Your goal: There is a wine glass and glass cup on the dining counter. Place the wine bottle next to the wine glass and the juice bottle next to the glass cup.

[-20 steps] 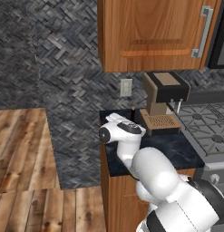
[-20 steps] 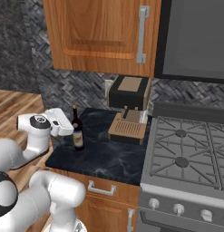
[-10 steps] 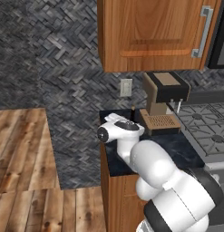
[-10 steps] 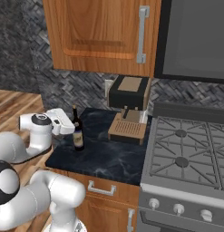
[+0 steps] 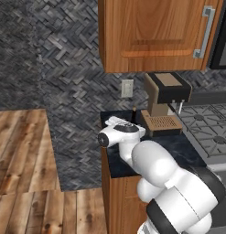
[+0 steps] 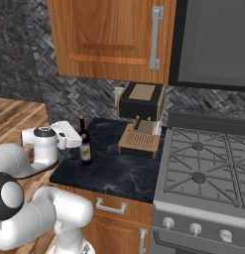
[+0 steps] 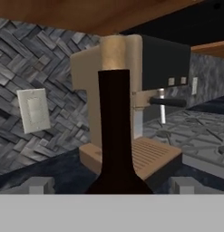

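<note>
The gripper [image 7: 111, 186] stands spread wide, its two finger tips [image 7: 40, 185] low on either side of the wine bottle [image 7: 114, 136], with clear space between each tip and the glass, so nothing is pinched. In the hand view the bottle's dark neck and tan cork top rise right between the tips, very close to the camera.

From the right base view the gripper [image 6: 75, 141] sits level at the bottle's left side, just beside it; whether it touches cannot be told. The wine bottle [image 6: 85, 148] stands upright on the dark marbled bench [image 6: 114, 173], near its left front corner. In the left base view the gripper [image 5: 121, 125] lies in front of the bottle, of which the neck tip [image 5: 134, 112] pokes up behind the white hand.

Behind and to the right of the bottle stands a tan and black coffee machine [image 6: 141, 116] against the wall. A pale wall outlet [image 7: 34, 110] is on the herringbone tiles to the left of that machine. Farther right of the bottle, past the machine, is a gas stove [image 6: 208, 168]. A wooden wall cabinet [image 6: 114, 37] hangs above the bottle.
</note>
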Controlling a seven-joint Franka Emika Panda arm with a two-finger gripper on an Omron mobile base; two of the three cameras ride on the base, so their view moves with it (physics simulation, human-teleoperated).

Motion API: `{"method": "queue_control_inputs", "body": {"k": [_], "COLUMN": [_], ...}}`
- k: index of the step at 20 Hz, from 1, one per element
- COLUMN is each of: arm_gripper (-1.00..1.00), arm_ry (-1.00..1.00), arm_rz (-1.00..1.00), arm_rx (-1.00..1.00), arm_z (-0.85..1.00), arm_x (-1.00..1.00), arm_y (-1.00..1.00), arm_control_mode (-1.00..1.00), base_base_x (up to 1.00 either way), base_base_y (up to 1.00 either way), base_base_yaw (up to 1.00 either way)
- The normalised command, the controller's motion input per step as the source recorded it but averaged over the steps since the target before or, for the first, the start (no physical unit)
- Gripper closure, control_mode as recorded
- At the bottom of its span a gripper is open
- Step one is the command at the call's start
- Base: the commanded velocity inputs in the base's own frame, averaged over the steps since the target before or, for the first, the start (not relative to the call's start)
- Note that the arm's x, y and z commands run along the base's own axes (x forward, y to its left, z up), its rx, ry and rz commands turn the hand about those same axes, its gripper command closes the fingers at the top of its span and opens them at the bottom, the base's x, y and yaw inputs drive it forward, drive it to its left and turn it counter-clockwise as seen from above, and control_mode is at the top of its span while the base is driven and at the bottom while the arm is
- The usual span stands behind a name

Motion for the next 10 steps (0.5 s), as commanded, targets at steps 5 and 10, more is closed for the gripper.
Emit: {"method": "queue_control_inputs", "body": {"k": [5, 10], "arm_gripper": [-1.0, -1.0], "arm_ry": [0.0, 0.02], "arm_rz": [0.03, 0.04], "arm_rx": [-0.02, 0.0], "arm_z": [-0.05, -0.05], "arm_x": [0.04, 0.02], "arm_y": [-0.04, -0.02], "arm_control_mode": [-1.0, -1.0], "base_base_x": [0.0, 0.0], "base_base_y": [0.0, 0.0], "base_base_yaw": [0.0, 0.0]}}
